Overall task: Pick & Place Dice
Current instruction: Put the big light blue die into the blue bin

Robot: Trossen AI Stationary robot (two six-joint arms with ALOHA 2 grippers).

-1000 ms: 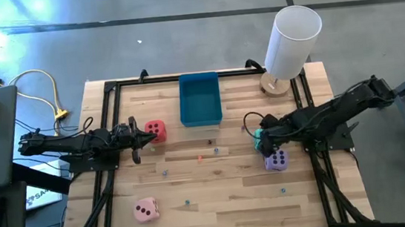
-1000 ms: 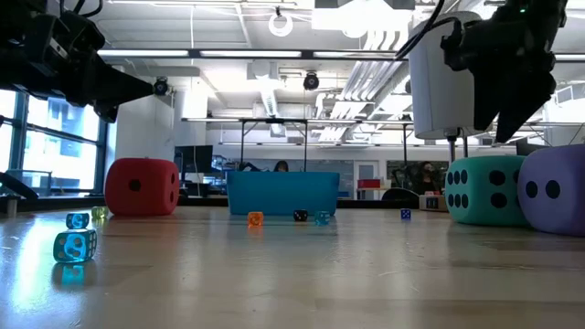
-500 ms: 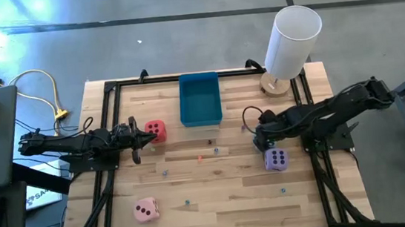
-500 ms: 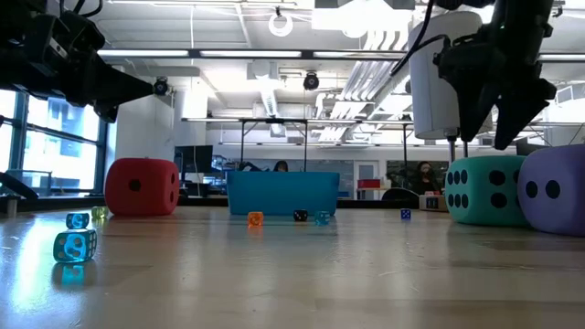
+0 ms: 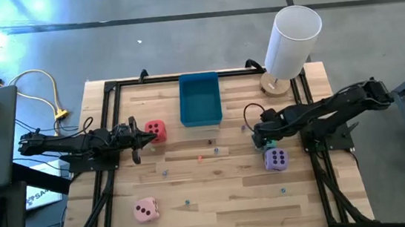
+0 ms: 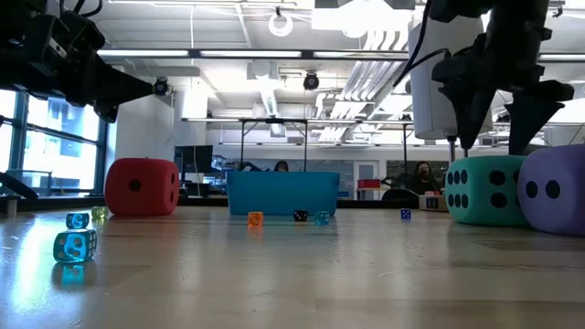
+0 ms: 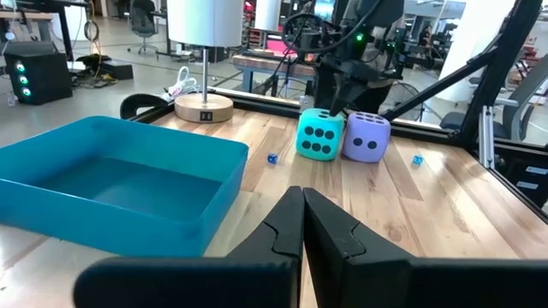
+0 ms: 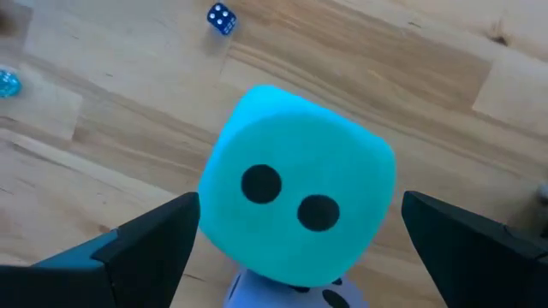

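The teal die (image 8: pixel 300 192) stands on the table, with the lilac die (image 6: pixel 553 190) close beside it. My right gripper (image 6: pixel 494 137) hangs open just above the teal die, one finger (image 8: pixel 145 244) over each side of it, touching nothing; it also shows in the high view (image 5: pixel 262 139). The red die (image 5: pixel 156 131) sits at the left of the table. My left gripper (image 5: pixel 147 137) is shut and empty just left of the red die, its fingers (image 7: pixel 301 214) together. The pink die (image 5: pixel 146 209) lies near the front left.
The blue tray (image 5: pixel 200 99) stands at the table's far middle. A white cylinder on a wooden base (image 5: pixel 291 41) stands at the far right. Several tiny dice (image 5: pixel 199 157) are scattered over the middle of the table, two clear blue ones (image 6: pixel 75 245) near the low camera.
My right gripper has come down toward the teal die and has turned at the wrist, so that its two fingers now point down over the die's sides. The dice have stayed where they were.
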